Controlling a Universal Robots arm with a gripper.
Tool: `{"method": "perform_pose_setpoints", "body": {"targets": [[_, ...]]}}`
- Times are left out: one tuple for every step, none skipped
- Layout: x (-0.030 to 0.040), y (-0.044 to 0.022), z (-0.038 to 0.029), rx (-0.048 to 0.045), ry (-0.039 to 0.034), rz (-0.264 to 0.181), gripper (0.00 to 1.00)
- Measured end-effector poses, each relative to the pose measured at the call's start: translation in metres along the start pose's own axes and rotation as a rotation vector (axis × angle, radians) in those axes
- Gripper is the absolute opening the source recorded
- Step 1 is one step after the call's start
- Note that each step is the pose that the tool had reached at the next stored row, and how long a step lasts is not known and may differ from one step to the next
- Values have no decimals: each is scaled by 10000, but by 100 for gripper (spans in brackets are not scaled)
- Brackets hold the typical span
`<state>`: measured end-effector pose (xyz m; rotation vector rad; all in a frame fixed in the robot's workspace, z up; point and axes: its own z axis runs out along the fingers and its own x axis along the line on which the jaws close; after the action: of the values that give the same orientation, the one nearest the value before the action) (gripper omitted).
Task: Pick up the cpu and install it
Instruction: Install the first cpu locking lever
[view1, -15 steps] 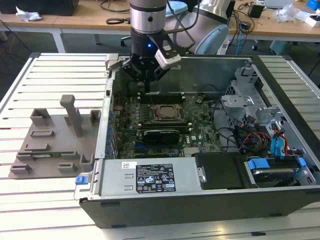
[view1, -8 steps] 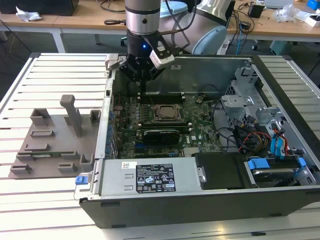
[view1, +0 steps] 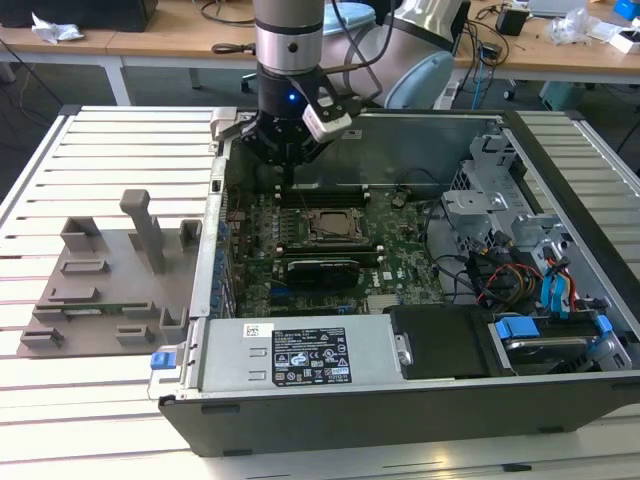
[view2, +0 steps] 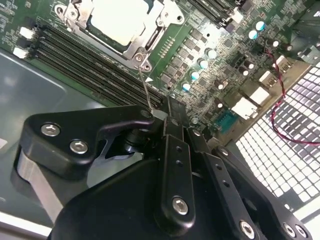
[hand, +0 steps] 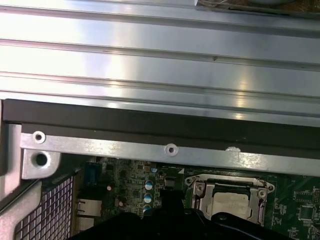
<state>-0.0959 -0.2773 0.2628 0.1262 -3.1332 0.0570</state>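
The cpu (view2: 117, 20) is a silvery-white square lying flat inside the metal socket frame (view2: 150, 37) on the green motherboard; the first wrist view has it as the cpu (hand: 231, 204). In the exterior view the socket (view1: 328, 226) sits mid-board inside the open computer case. My gripper (view1: 288, 178) hangs above the board's back edge, behind the socket and apart from it. Its black fingers (view2: 172, 117) come together at the tips with nothing between them. A thin metal socket lever (view2: 145, 85) stands up just in front of the fingertips.
A grey holder plate (view1: 110, 270) with upright posts lies on the slatted table at the exterior view's left of the case. Memory slots (view2: 90, 60) flank the socket. The case's metal wall (hand: 165, 149) runs close behind the gripper. Drive bays and cables (view1: 530, 270) fill the case's right side.
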Motion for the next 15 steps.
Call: {"method": "perform_pose_setpoints", "body": {"targets": [[-11, -1, 2, 0, -1, -1, 11], [-21, -2, 3, 0, 0, 0, 11], [-32, -3, 4, 0, 0, -1, 11], [-51, -4, 4, 1, 0, -1, 11], [-65, -5, 5, 0, 0, -1, 11], [-74, -6, 5, 0, 0, 0, 11], [-80, -6, 5, 1, 1, -1, 11], [-88, -7, 6, 4, 0, -1, 11], [-93, -7, 6, 7, -1, -1, 11], [-100, -8, 7, 10, 0, 0, 11], [-105, -8, 7, 12, 1, 0, 11], [-114, -9, 8, 14, 1, 0, 11], [-124, -10, 8, 17, 1, 0, 11], [-131, -10, 8, 18, 1, -1, 11], [-144, -11, 8, 18, 1, 0, 11]]}}
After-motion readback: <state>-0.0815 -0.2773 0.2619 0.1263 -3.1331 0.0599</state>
